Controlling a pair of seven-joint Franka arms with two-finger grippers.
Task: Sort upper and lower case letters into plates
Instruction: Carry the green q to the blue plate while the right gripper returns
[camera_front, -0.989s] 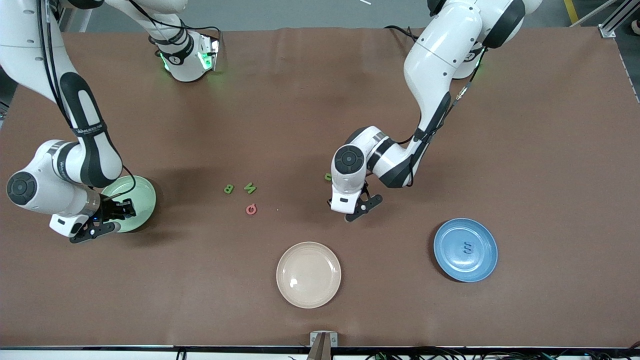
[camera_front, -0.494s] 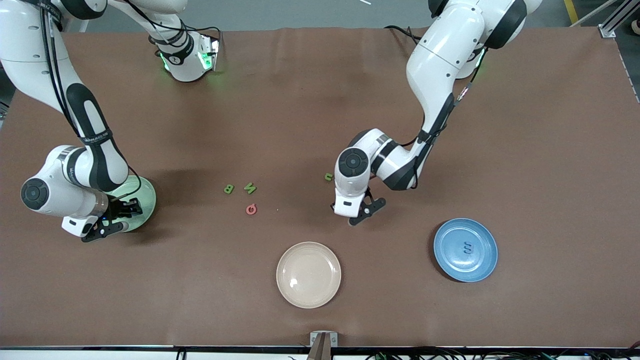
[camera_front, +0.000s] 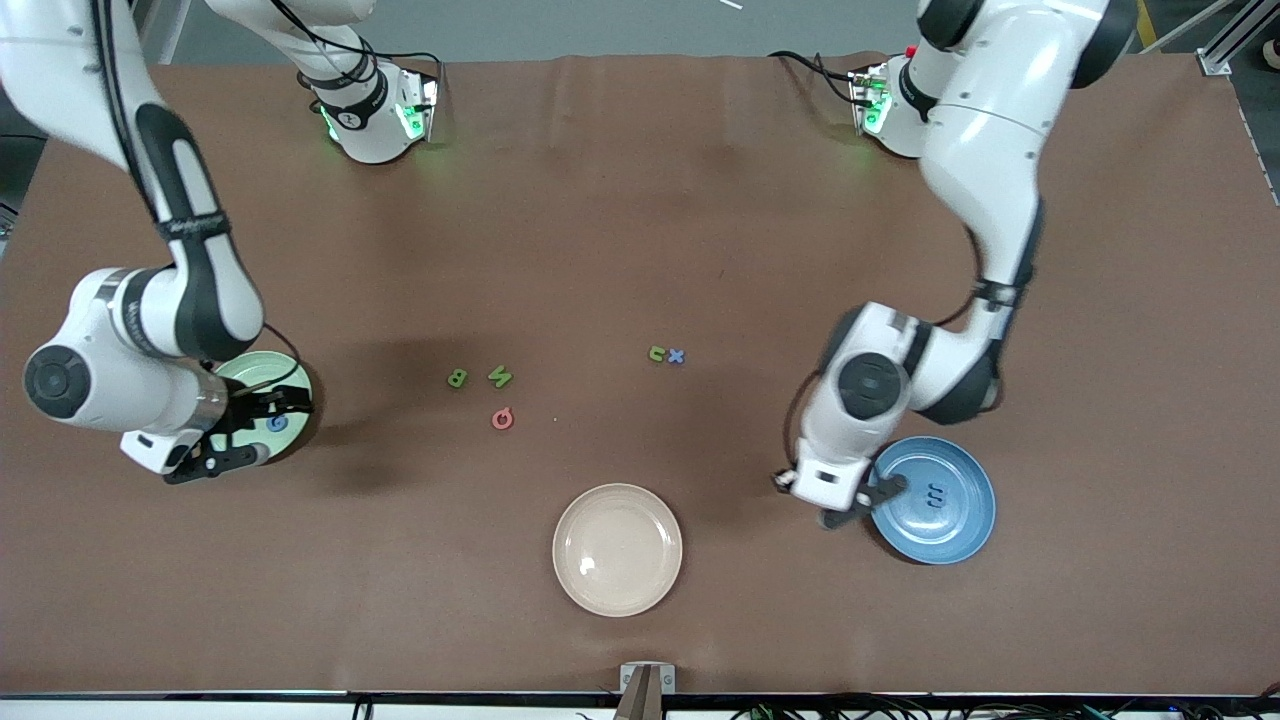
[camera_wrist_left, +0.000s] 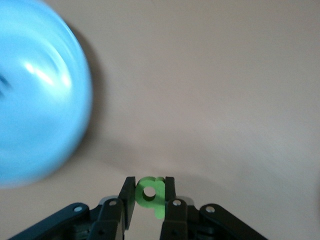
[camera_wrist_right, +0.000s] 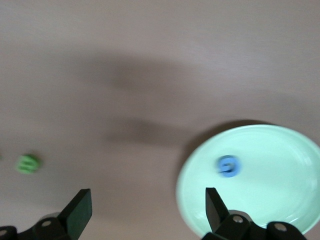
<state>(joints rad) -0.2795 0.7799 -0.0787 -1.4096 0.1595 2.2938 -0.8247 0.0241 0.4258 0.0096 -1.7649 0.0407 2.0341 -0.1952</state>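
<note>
My left gripper (camera_front: 860, 502) is shut on a small green q-like letter (camera_wrist_left: 150, 192) and hangs over the rim of the blue plate (camera_front: 960, 525) at the side toward the right arm's end. The plate also shows in the left wrist view (camera_wrist_left: 35, 100). A blue m (camera_front: 935, 495) lies in it. My right gripper (camera_front: 262, 430) is open and empty over the mint green plate (camera_front: 255, 365), where a blue G (camera_front: 277, 423) lies. The right wrist view shows that plate (camera_wrist_right: 270, 195) and the G (camera_wrist_right: 228, 166). On the table lie a green B (camera_front: 457, 378), green N (camera_front: 500, 377), pinkish-red Q (camera_front: 502, 418), green n (camera_front: 656, 353) and blue x (camera_front: 677, 355).
A cream-beige plate (camera_front: 617, 595) stands empty nearer the front camera, between the two other plates. The green B also shows in the right wrist view (camera_wrist_right: 28, 163). The brown mat (camera_front: 640, 200) covers the table.
My left arm has carried the green q-like letter from beside the n and x to the blue plate's rim. My right gripper has opened and the blue G now lies in the mint plate.
</note>
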